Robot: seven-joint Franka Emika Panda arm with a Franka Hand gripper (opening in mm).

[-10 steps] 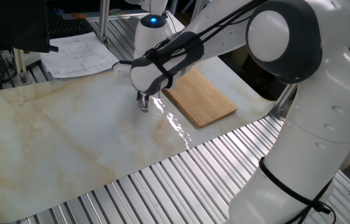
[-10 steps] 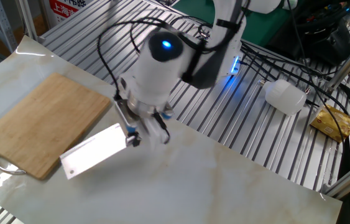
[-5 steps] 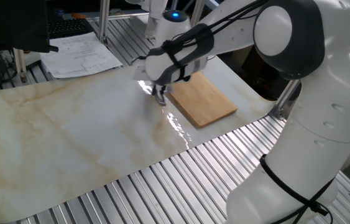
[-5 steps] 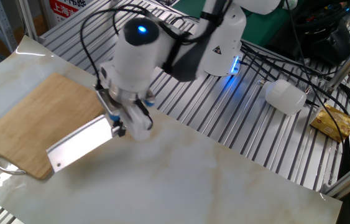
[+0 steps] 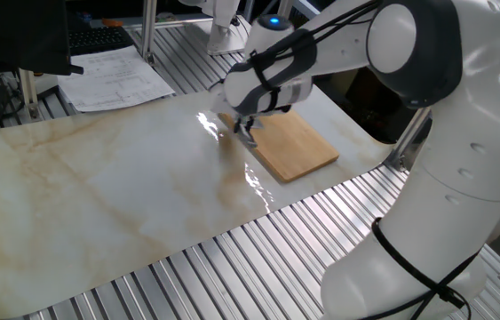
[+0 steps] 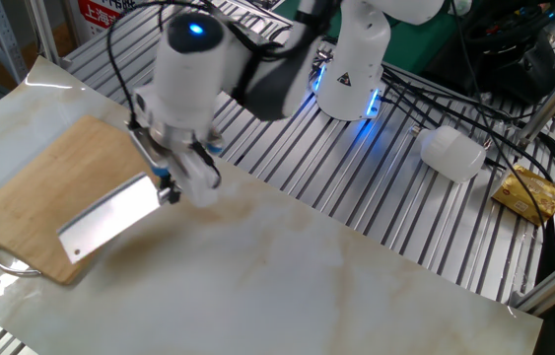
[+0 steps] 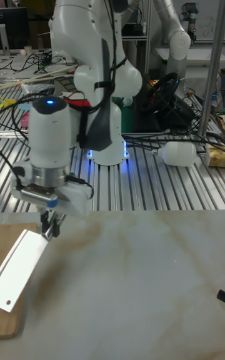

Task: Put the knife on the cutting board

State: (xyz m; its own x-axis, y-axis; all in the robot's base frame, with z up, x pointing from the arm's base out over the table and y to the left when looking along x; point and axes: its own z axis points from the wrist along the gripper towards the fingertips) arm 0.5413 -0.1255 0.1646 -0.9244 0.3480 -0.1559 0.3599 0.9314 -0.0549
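Fingers (image 6: 171, 183) clamped on the knife (image 6: 107, 218) by its handle end, blade held flat and raised, pointing to abt 8 o'clock in the other fixed view. Blade hangs over the near right part of the cutting board (image 6: 40, 197); handle end looks just off the board's right edge, above the worktop (image 6: 287, 286). Step: carry nearly done. Next, I'd judge: shift a bit more toward 9 o'clock, lower till blade lies flat on the wood, then let go.

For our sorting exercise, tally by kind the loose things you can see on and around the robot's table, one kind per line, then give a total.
Knife: 1
Cutting board: 1
White light bulb: 1
Yellow packet: 1
Sheets of paper: 1 stack
Total: 5
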